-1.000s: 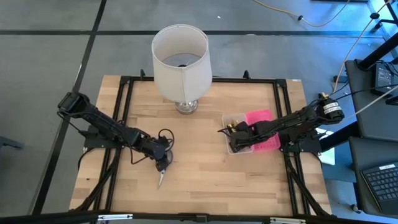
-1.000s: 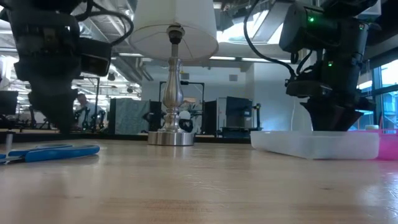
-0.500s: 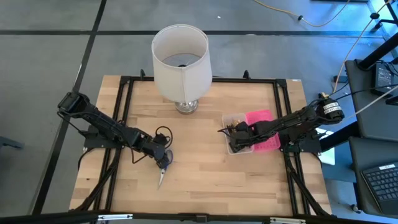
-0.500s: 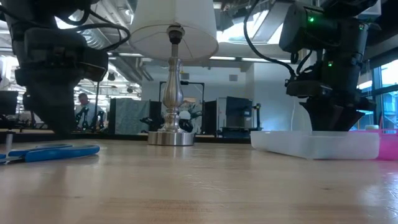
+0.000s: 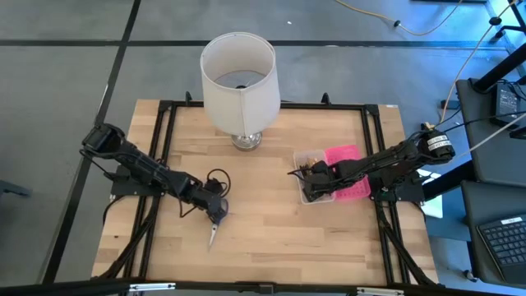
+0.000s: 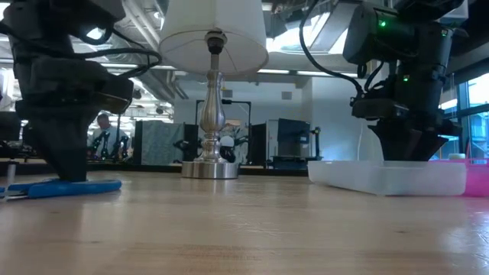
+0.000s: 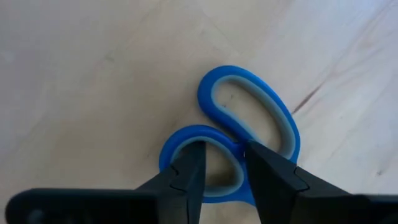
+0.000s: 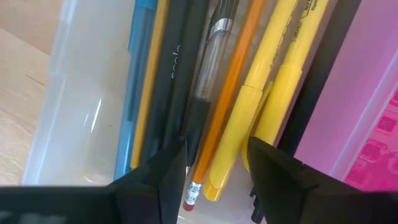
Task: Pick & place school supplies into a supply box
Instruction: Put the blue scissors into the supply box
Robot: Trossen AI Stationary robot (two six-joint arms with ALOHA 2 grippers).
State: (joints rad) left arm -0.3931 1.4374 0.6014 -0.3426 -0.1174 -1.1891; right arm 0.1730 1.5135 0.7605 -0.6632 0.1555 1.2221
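The blue-handled scissors (image 5: 213, 236) lie flat on the wood, blades toward the near edge; the low view shows them too (image 6: 76, 186). My left gripper (image 5: 215, 212) is down over their handle loops (image 7: 261, 118), open, its fingers astride the smaller loop's rim. The clear supply box (image 5: 306, 187) sits at the table's right with its pink lid (image 5: 345, 168) beside it. Yellow and orange pencils, dark pens and a blue pen (image 8: 134, 93) lie inside. My right gripper (image 5: 316, 171) reaches into the box, open, around an orange pencil (image 8: 217, 130). My left gripper comes from above with one finger (image 7: 189, 171) inside the smaller handle loop and the other (image 7: 267, 177) over where the two loops join (image 7: 239, 146). Whether they touch the rim I cannot tell. The scissors lie flat on the table. My right gripper: none.
A white lamp (image 5: 239, 78) stands on its metal base (image 5: 246, 141) at the middle of the far edge. A black frame runs around the tabletop (image 5: 263, 222). Bare wood lies between the scissors and the box.
My left gripper has come down onto the scissors' handle end; in the low view its fingers now reach the table level. The scissors lie where they were. My right gripper has kept still in the box.
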